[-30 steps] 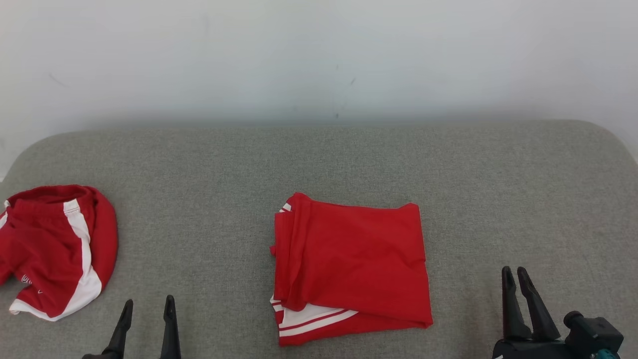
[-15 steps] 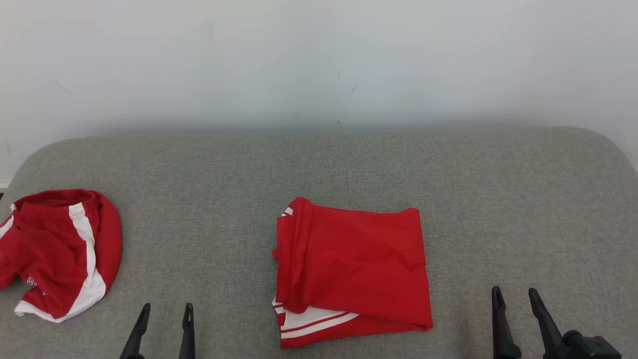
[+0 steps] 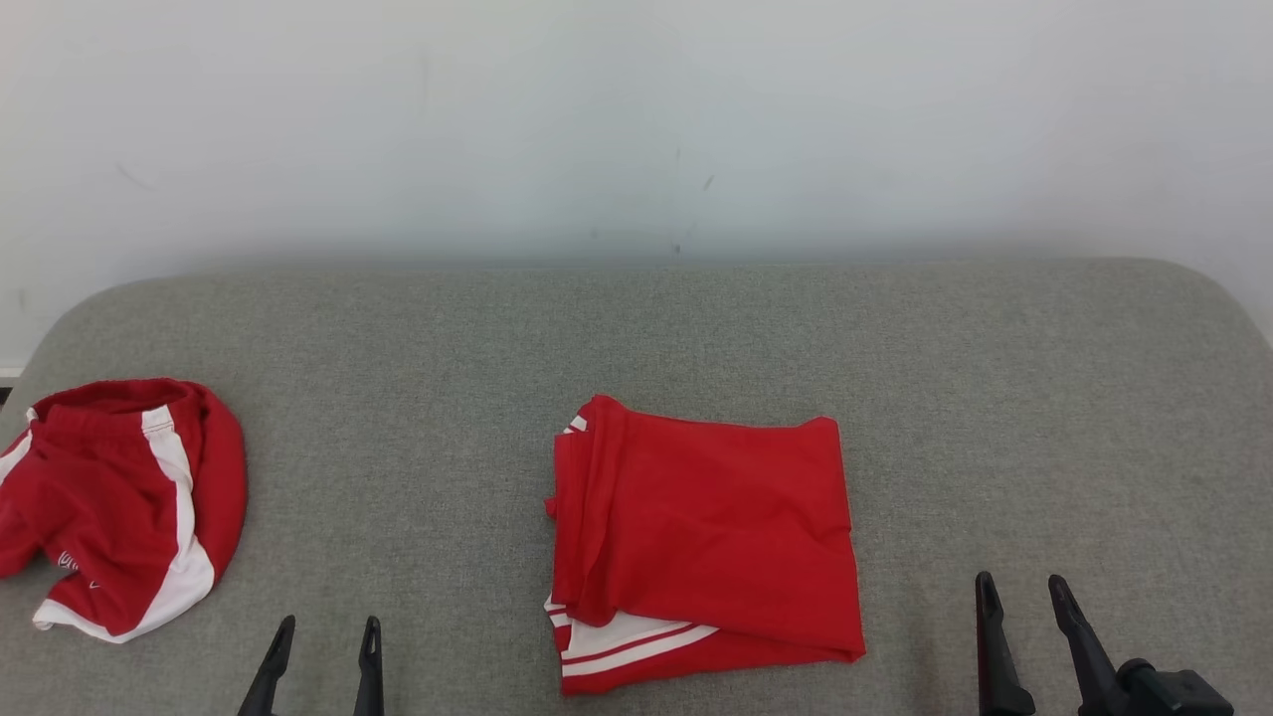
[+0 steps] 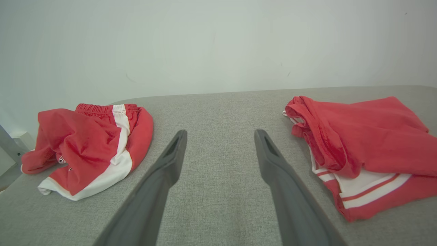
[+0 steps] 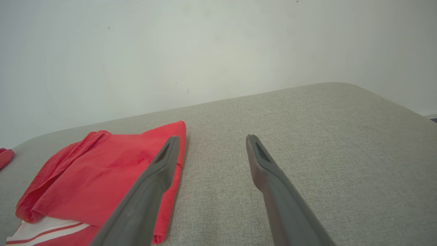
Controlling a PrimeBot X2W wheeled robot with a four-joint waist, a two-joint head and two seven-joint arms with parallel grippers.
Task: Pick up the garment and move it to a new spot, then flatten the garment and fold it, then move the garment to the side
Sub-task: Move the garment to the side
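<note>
**A:** Starting at the near edge: the left gripper (image 3: 327, 624) has its fingers spread wide, with nothing between them.

**B:** Same story across the way. The right gripper (image 3: 1020, 579) is wide apart and empty. Its own wrist camera shows bare grey weave in the gap.

**A:** And the prize sits between the two arms. The folded red garment (image 3: 716, 517) lies flat in the middle of the grey padded surface (image 3: 636, 328), clear of both grippers.

**B:** From the head it's a neat rectangle, with white stripes peeking out at the near-left corner.

**A:** The left wrist camera comes in low and adds detail. You can see the layers stacked up along the garment's left edge, with a bunched, rolled lip on top.

**B:** From the right wrist the garment's right edge runs just behind the left-hand finger. The head view sorts that out: there's grey between finger and cloth.

**A:** Are the fingertips touching the padding? No, they're held above it.

**B:** Further out, far left, the crumpled red shorts (image 3: 109, 497) with a white side panel lie near the corner.

**A:** The left wrist camera catches their ribbed waistband and some small white lettering, too small to read.

**B:** The right wrist view has just a sliver of red at its left border.

**A:** Behind it all is a plain white wall (image 3: 636, 119) with a few faint marks.
</note>
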